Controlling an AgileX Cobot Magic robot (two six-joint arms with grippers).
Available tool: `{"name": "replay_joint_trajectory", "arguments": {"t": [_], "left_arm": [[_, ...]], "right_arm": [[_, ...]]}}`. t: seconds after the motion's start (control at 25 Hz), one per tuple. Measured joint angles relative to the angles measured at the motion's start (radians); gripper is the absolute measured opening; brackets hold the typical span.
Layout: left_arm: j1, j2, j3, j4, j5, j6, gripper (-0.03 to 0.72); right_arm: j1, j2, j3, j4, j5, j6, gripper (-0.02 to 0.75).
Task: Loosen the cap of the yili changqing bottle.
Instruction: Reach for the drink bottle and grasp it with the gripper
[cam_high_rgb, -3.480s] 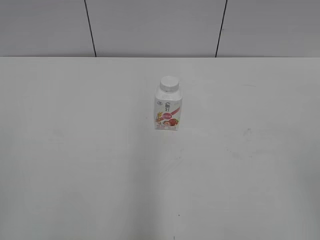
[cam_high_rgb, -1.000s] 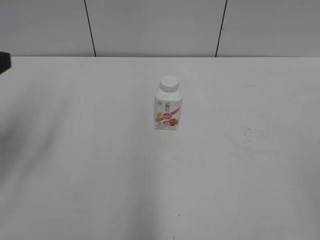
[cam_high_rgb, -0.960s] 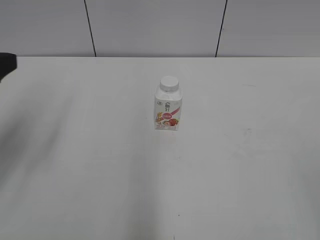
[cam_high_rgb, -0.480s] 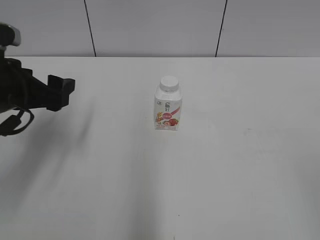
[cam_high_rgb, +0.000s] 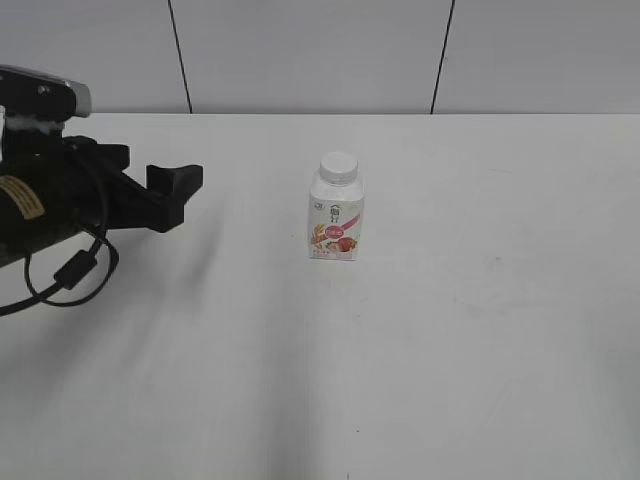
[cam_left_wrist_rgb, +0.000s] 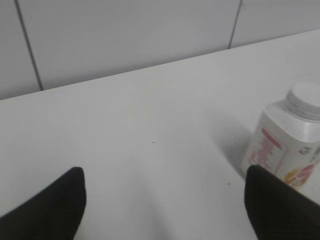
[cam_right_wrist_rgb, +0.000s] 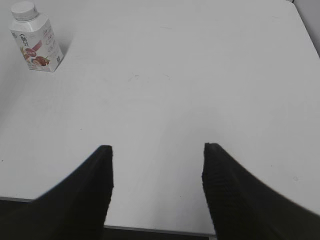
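The yili changqing bottle (cam_high_rgb: 337, 222) stands upright in the middle of the white table, white with a pink-red strawberry label. Its white cap (cam_high_rgb: 339, 167) sits on the neck. The bottle also shows at the right of the left wrist view (cam_left_wrist_rgb: 287, 142) and at the top left of the right wrist view (cam_right_wrist_rgb: 36, 38). My left gripper (cam_high_rgb: 178, 190) is open and empty, above the table well to the left of the bottle; its fingers are wide apart in the left wrist view (cam_left_wrist_rgb: 165, 200). My right gripper (cam_right_wrist_rgb: 157, 165) is open and empty near the table's front edge, far from the bottle.
The white table (cam_high_rgb: 480, 330) runs back to a grey panelled wall (cam_high_rgb: 310, 55). The table's front edge shows under the right gripper (cam_right_wrist_rgb: 150, 231). Nothing else stands on the table.
My left arm has come into the exterior view from the left and moved right towards the bottle. The bottle has not moved.
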Motion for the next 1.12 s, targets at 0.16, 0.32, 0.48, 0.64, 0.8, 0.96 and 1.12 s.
{"name": "replay_joint_trajectory", "arguments": {"t": [0.16,0.32,0.48,0.64,0.8,0.96,1.12], "left_arm": [[0.060,0.074,0.000,0.269,-0.136,-0.147,0.589],[0.161,0.156,-0.008,0.553,-0.312,-0.215,0.587],[0.232,0.229,-0.075,0.834,-0.359,-0.224,0.586],[0.237,0.310,-0.176,0.985,-0.388,-0.224,0.586],[0.237,0.405,-0.307,1.074,-0.409,-0.243,0.586],[0.238,0.493,-0.449,1.170,-0.421,-0.302,0.586],[0.237,0.580,-0.593,1.278,-0.484,-0.391,0.586]], "right_arm": [[0.000,0.000,0.000,0.000,0.000,0.000,0.460],[0.000,0.000,0.000,0.000,0.000,0.000,0.460],[0.000,0.000,0.000,0.000,0.000,0.000,0.460],[0.000,0.000,0.000,0.000,0.000,0.000,0.460],[0.000,0.000,0.000,0.000,0.000,0.000,0.460],[0.000,0.000,0.000,0.000,0.000,0.000,0.460],[0.000,0.000,0.000,0.000,0.000,0.000,0.460]]}}
